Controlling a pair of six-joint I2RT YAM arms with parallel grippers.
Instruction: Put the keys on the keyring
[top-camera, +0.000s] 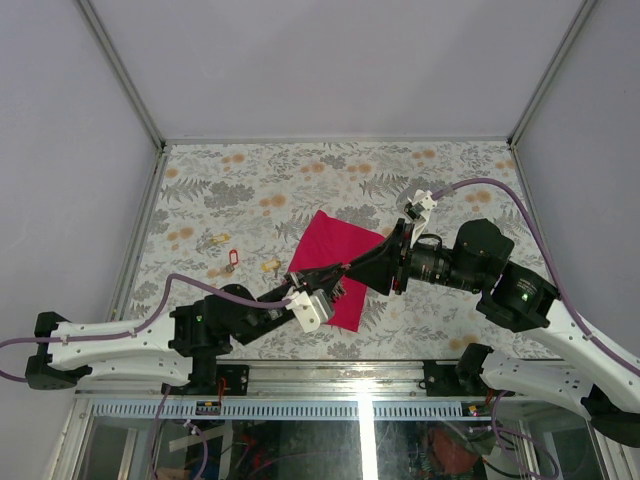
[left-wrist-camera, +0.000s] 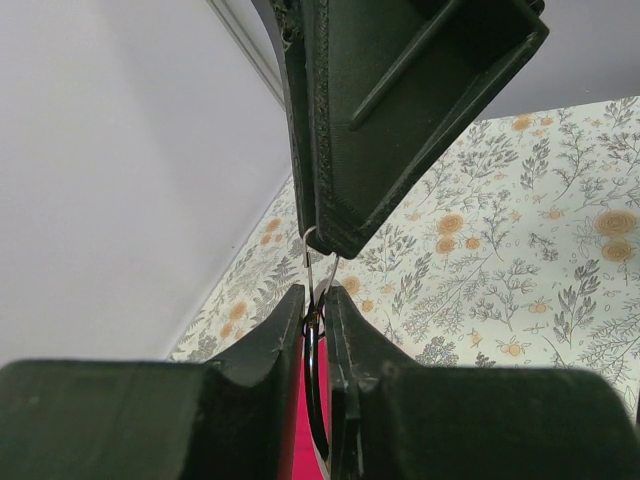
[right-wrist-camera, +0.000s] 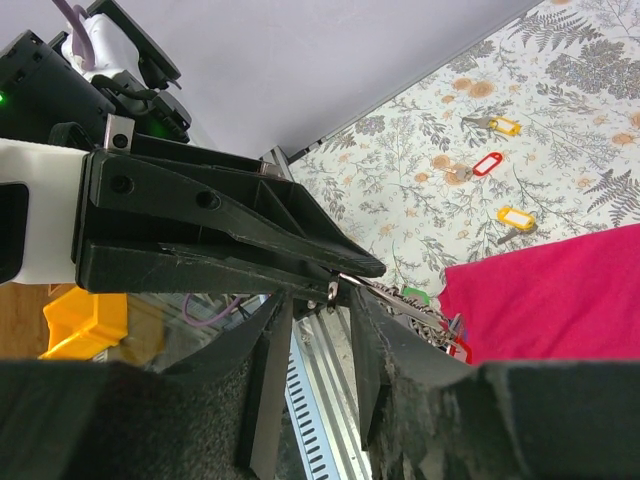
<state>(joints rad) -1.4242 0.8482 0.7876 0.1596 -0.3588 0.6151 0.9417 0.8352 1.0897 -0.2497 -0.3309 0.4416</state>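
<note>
My left gripper (top-camera: 338, 272) is shut on the keyring (left-wrist-camera: 318, 272), a thin silver loop pinched between its fingertips (left-wrist-camera: 292, 312), held above the magenta cloth (top-camera: 345, 245). The ring's bunch of keys and green and red tags (right-wrist-camera: 432, 312) hangs below the left fingers in the right wrist view. My right gripper (top-camera: 356, 266) meets the left one tip to tip. Its jaws stand a little apart (right-wrist-camera: 315, 295) around a small metal end of the ring (right-wrist-camera: 334, 288). Loose keys lie on the table to the left: a yellow-tagged one (top-camera: 215, 240), a red-tagged one (top-camera: 232, 258) and another yellow-tagged one (top-camera: 268, 265).
The flowered table (top-camera: 300, 180) is walled on three sides by grey panels. The magenta cloth lies in the middle under both grippers. A metal rail (top-camera: 350, 375) runs along the near edge by the arm bases.
</note>
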